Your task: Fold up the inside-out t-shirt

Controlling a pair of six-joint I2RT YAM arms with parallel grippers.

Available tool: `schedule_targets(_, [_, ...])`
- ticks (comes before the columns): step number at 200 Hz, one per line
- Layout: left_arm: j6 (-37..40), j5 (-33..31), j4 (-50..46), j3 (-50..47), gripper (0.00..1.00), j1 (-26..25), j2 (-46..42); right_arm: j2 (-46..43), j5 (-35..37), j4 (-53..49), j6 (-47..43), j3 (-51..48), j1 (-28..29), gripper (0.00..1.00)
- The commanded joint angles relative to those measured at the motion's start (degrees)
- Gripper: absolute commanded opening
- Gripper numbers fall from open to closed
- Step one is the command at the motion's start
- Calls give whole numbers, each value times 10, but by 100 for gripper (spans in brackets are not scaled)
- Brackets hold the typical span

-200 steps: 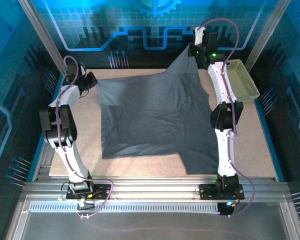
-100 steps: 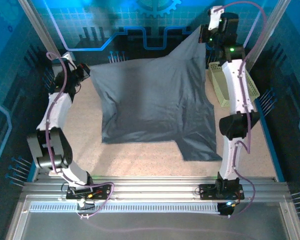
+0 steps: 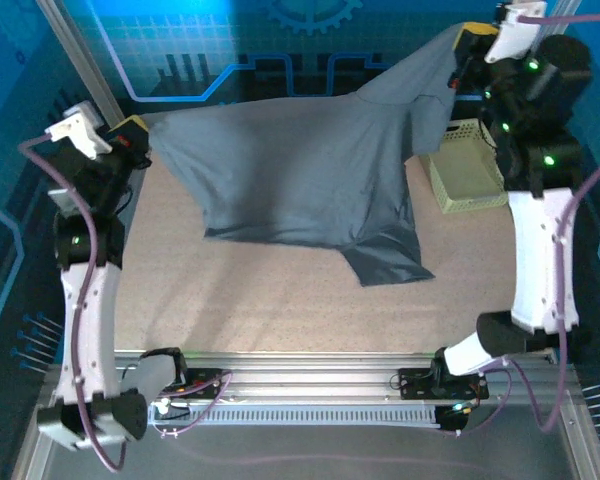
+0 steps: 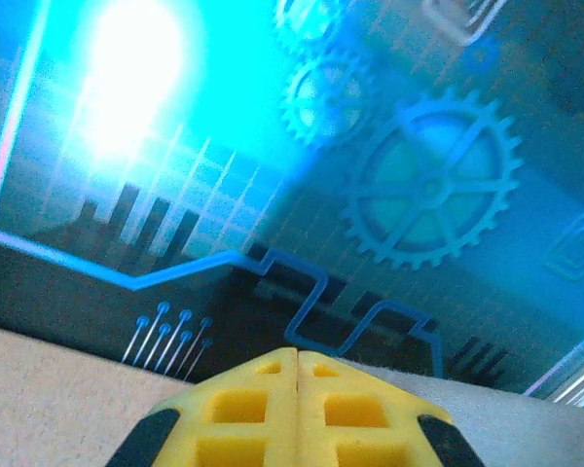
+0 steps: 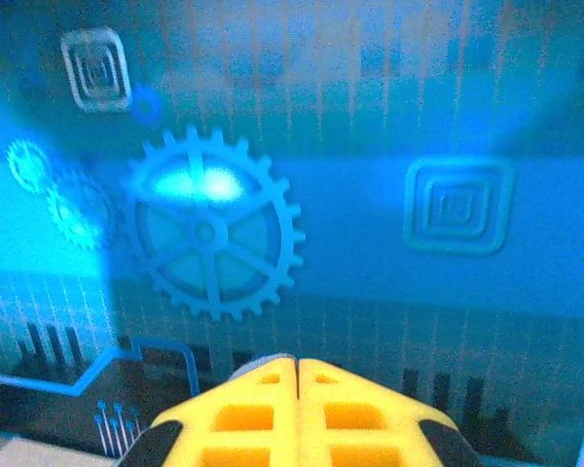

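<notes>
The inside-out t-shirt [image 3: 300, 165], dark slate-grey, hangs stretched between my two grippers, and its lower part with one sleeve [image 3: 385, 262] trails on the table. My left gripper [image 3: 137, 136] is shut on the shirt's left corner, raised at the table's far left. My right gripper [image 3: 461, 47] is shut on the right corner, held higher at the far right. In the left wrist view the yellow fingers [image 4: 297, 356] are pressed together, with grey cloth [image 4: 506, 404] beside them. The right wrist view shows my shut gripper [image 5: 297, 363] with a sliver of grey fabric [image 5: 261, 363] at its tip.
A pale yellow-green basket [image 3: 467, 168] stands at the table's [image 3: 260, 300] far right, partly behind the hanging shirt and under the right arm. Blue printed walls close the back and sides. Aluminium rails run along the near edge.
Both arms have risen and swung outward, lifting the shirt's far edge higher above the table. The cloth went from hanging low to hanging higher, and its near edge slid away from me.
</notes>
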Motion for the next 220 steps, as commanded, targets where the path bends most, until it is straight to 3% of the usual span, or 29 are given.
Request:
schedule_targets(1, [6, -24, -39, 18, 0, 4, -46, -64, 23, 39, 3, 0, -8, 0])
schedule_targets(92, [14, -66, -100, 78, 0, 4, -146, -112, 14, -18, 2, 119, -8, 0])
schedule_targets(163, [8, -57, -118, 71, 0, 4, -58, -24, 5, -14, -24, 120, -8, 0])
schedule_targets(220, [2, -59, -66, 7, 0, 3, 79, 129, -60, 12, -27, 88, -8, 0])
